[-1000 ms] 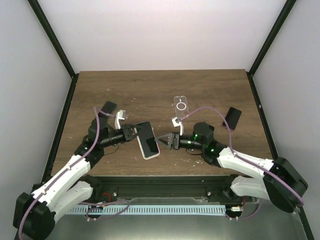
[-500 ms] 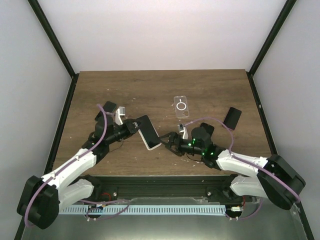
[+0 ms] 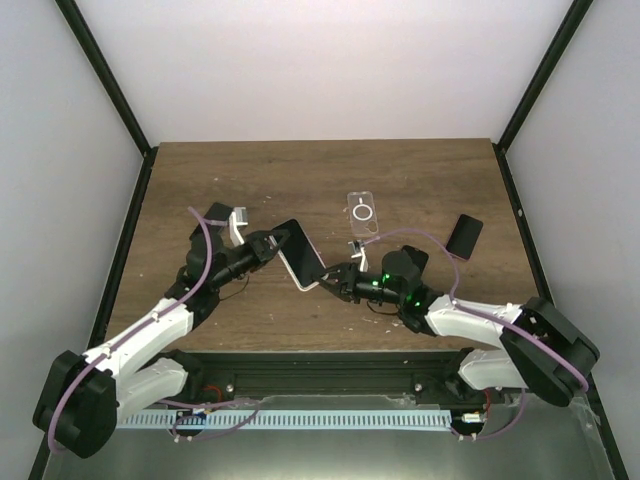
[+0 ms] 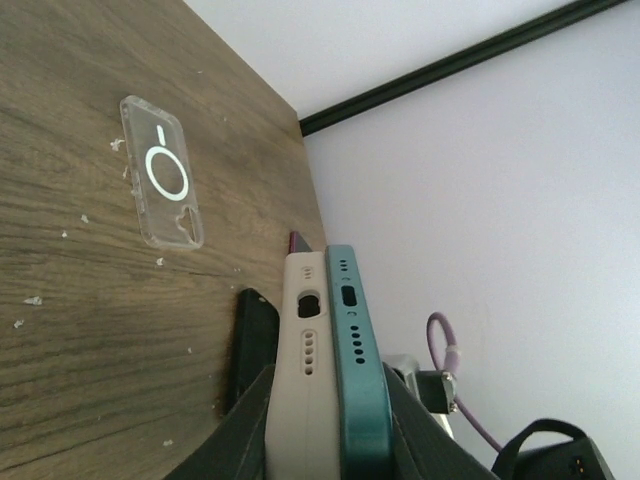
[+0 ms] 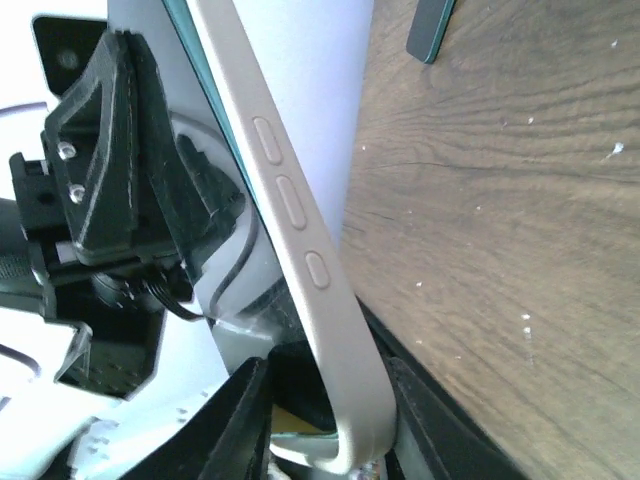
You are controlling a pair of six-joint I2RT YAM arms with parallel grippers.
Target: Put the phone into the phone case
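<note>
Overhead first: left gripper [image 3: 279, 246] clamped on the phone [image 3: 303, 262], holding it tilted above the table [image 3: 300, 170], near the middle front; right gripper [image 3: 339, 278] meets the phone's near corner; a clear case [image 3: 362, 211] lies flat beyond, untouched; a dark handset [image 3: 465, 235] lies well apart to the right.

Left wrist: teal phone edge and a beige case [image 4: 303, 370] sit face to face between the fingers [image 4: 236, 440], ports side by side; phone looks proud of the shell, not sunk in.

Right wrist: beige case rim with its three buttons runs down between the right fingers [image 5: 245, 420]; jaws straddle the corner, fairly narrow; cannot tell whether they press it yet.

Judgement: seating step in hand, phone not fully home. Next move likely calls for a firm squeeze at that corner while the left grip holds steady; a skewed pinch could pop the shell off.
</note>
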